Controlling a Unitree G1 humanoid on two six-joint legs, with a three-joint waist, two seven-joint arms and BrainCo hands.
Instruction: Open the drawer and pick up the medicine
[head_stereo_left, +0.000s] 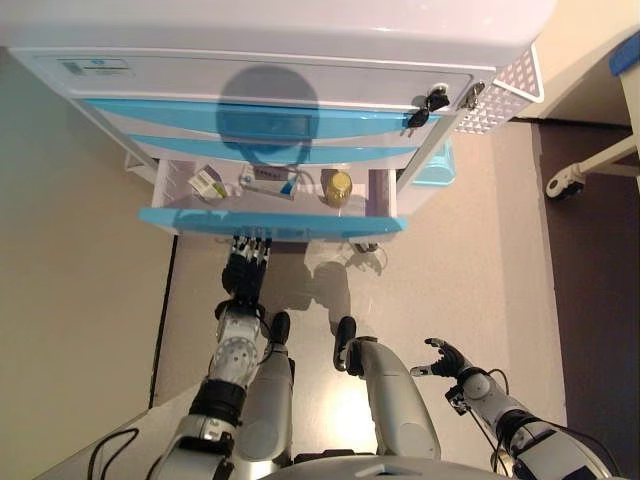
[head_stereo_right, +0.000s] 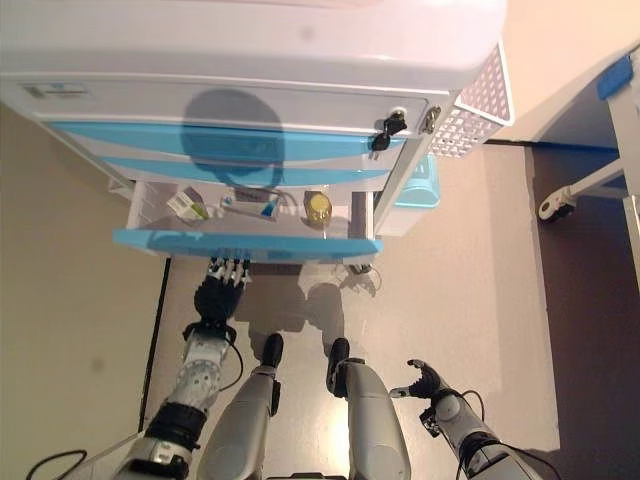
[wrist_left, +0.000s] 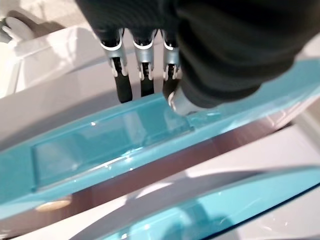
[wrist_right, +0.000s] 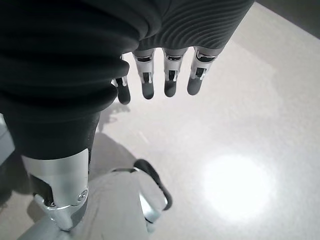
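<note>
The white cart's lowest drawer (head_stereo_left: 372, 190) is pulled out, with its light-blue front (head_stereo_left: 300, 223) towards me. Inside lie a small white and green box (head_stereo_left: 208, 183), a flat white box with a blue end (head_stereo_left: 270, 183) and a yellow-capped bottle (head_stereo_left: 338, 188). My left hand (head_stereo_left: 245, 268) reaches up to the drawer front. In the left wrist view its fingers (wrist_left: 122, 85) go behind the blue handle (wrist_left: 100, 145) and its thumb (wrist_left: 177, 102) presses the front face. My right hand (head_stereo_left: 447, 357) hangs low at the right, open and empty, far from the drawer; its fingers (wrist_right: 170, 82) are straight.
Two shut blue drawers (head_stereo_left: 250, 120) sit above the open one. Keys (head_stereo_left: 430, 103) hang from the cart's upper right corner. A light-blue bin (head_stereo_left: 438, 165) hangs on the cart's right side. A wheeled white frame (head_stereo_left: 572, 178) stands at the right.
</note>
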